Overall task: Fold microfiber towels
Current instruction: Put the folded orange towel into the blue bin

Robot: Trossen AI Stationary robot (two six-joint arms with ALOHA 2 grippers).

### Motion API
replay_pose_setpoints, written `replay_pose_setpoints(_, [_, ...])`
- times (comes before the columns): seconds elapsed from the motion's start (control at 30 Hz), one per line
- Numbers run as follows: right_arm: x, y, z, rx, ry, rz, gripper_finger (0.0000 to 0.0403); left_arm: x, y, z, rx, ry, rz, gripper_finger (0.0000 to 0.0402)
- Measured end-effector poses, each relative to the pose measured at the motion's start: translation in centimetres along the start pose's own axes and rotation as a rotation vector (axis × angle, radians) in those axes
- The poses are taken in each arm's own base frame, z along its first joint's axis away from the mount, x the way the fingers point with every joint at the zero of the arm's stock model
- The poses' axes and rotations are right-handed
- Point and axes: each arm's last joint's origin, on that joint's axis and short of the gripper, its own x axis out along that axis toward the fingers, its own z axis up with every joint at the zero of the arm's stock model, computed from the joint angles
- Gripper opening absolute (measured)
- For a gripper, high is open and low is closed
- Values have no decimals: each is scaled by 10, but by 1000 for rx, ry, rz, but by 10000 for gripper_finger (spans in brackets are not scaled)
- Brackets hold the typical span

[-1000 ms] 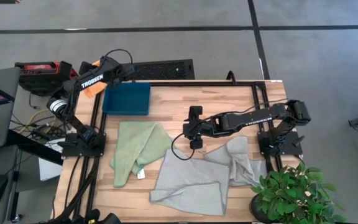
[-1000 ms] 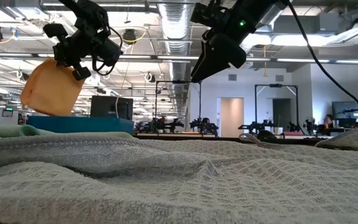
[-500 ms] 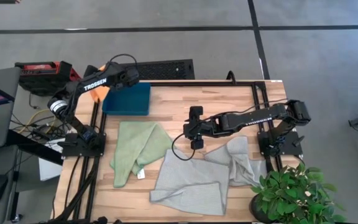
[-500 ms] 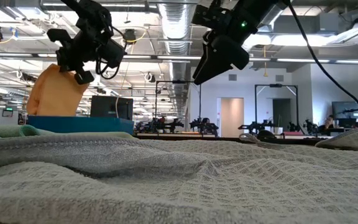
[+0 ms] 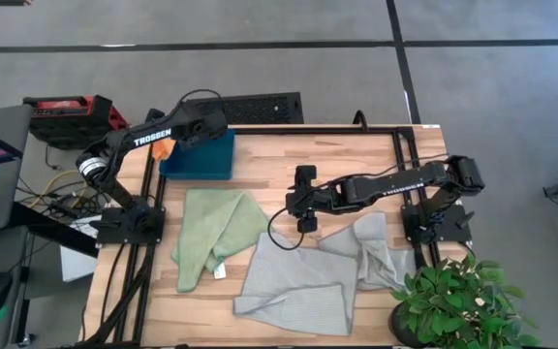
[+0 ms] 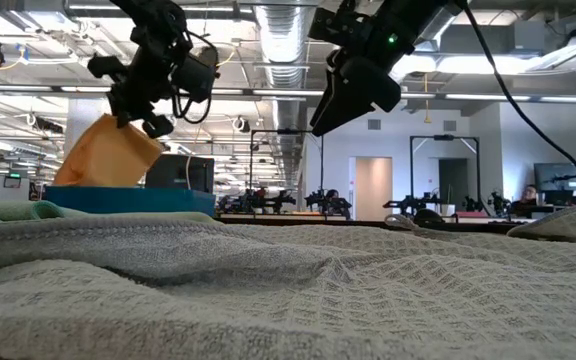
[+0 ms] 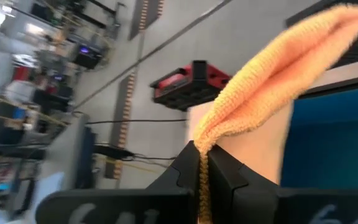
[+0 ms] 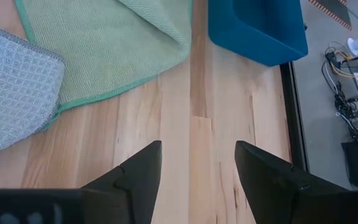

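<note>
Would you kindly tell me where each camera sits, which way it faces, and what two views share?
High view: overhead, straight down; both arms, wooden table.
Low view: tabletop level, over pale grey waffle towel; both arms overhead.
Left wrist view: left gripper jaws shut on orange microfiber towel.
Right wrist view: down past open right gripper at light green towel.
Shared: dark teal rectangular tray, in both wrist views.
</note>
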Motion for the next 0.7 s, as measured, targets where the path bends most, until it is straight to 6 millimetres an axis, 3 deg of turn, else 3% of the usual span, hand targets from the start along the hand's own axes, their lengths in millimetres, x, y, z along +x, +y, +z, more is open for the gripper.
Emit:
replay_pose_setpoints(0.27, [0, 0, -1, -2, 5, 2, 228, 3, -36, -3, 67, 11, -11, 0])
replay_pose_setpoints(0.57, [0, 0, -1, -4, 7, 2, 228, 11, -89, -17, 182, 30, 14, 0])
replay_pose_setpoints(0.7, [0, 0, -1, -6, 10, 3, 228, 10, -104, -24, 206, 52, -5, 0])
